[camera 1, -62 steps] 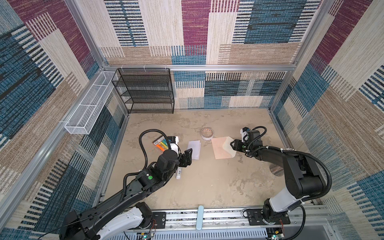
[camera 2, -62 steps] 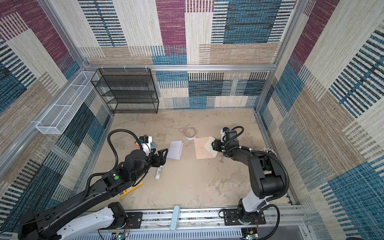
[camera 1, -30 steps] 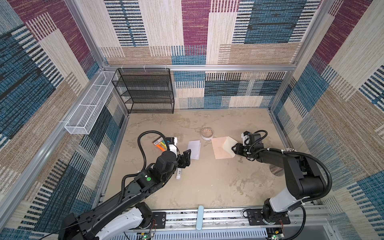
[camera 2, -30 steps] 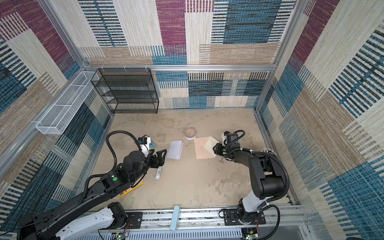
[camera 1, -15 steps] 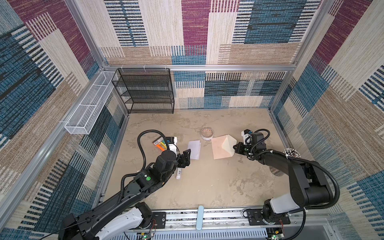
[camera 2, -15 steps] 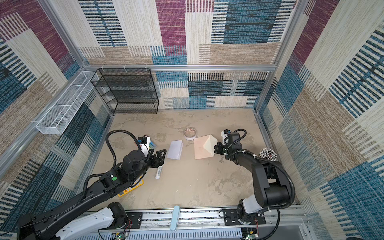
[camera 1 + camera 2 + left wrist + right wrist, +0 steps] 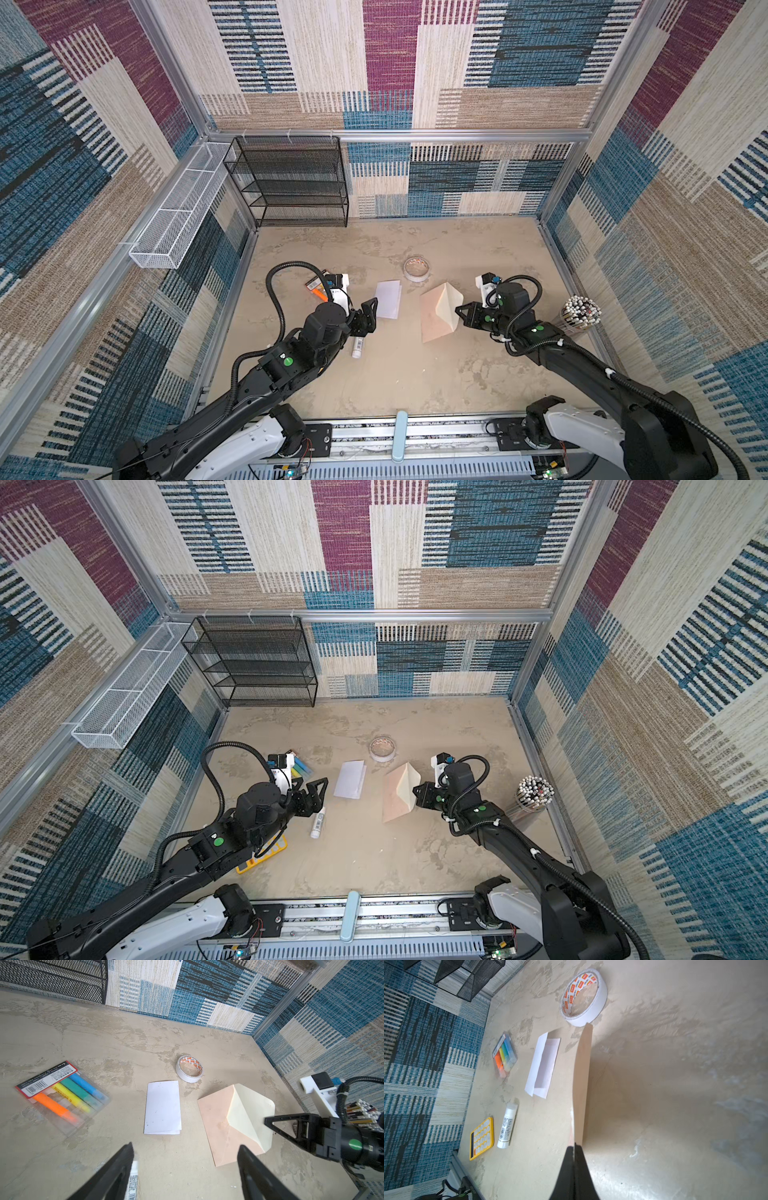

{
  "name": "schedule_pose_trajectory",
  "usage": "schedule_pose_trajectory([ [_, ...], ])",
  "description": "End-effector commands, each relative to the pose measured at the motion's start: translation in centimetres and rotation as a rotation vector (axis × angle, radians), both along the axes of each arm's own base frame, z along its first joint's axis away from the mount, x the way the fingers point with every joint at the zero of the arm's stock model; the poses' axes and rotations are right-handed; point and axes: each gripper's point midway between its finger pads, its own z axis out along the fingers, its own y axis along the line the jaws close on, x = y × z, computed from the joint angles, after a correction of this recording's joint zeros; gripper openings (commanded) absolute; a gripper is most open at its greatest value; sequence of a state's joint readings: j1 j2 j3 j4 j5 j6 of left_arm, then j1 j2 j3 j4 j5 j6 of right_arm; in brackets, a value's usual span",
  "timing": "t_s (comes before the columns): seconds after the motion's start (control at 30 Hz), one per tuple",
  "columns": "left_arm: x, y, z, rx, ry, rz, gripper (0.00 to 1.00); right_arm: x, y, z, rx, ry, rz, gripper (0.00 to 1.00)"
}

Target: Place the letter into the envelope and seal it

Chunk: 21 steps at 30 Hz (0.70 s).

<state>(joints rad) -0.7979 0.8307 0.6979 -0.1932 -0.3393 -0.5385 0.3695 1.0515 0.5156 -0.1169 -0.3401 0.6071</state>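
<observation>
- Right gripper [image 7: 574, 1150] pinched tight on envelope [image 7: 218, 1124] flap edge, flap lifted.
- Left gripper [image 7: 185, 1146] wide, empty, near letter [image 7: 162, 1107].
- letter flat on table [image 7: 124, 1043], beside envelope, not touching.

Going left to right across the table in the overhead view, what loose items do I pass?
In order: highlighter pack, glue stick, letter, envelope, cup of pencils. The tape roll is left out; it overlaps the envelope sideways.
</observation>
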Motion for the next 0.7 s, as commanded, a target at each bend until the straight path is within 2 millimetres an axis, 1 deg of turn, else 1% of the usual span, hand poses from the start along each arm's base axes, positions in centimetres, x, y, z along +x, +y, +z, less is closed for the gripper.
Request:
schedule_pose_trajectory([
  [0.0,0.2,0.4,0.7,0.023,-0.023,0.013,0.81,-0.9,0.1,-0.1,0.056,0.058,-0.069,0.0],
  [0.2,0.4,0.3,1.1,0.028,-0.031,0.012,0.81,-2.8,1.3,-1.0,0.072,0.106,-0.064,0.0],
  [0.4,0.5,0.2,1.0,0.031,-0.023,0.011,0.81,-4.4,2.8,-2.9,0.062,0.159,-0.045,0.0],
  [0.47,0.5,0.4,0.9,0.032,-0.024,0.017,0.81,-4.8,3.2,-3.4,0.047,0.168,-0.047,0.0],
  [0.67,0.6,0.5,0.8,0.039,-0.024,0.019,0.81,-5.5,3.9,-4.2,0.029,0.178,-0.045,0.0],
])
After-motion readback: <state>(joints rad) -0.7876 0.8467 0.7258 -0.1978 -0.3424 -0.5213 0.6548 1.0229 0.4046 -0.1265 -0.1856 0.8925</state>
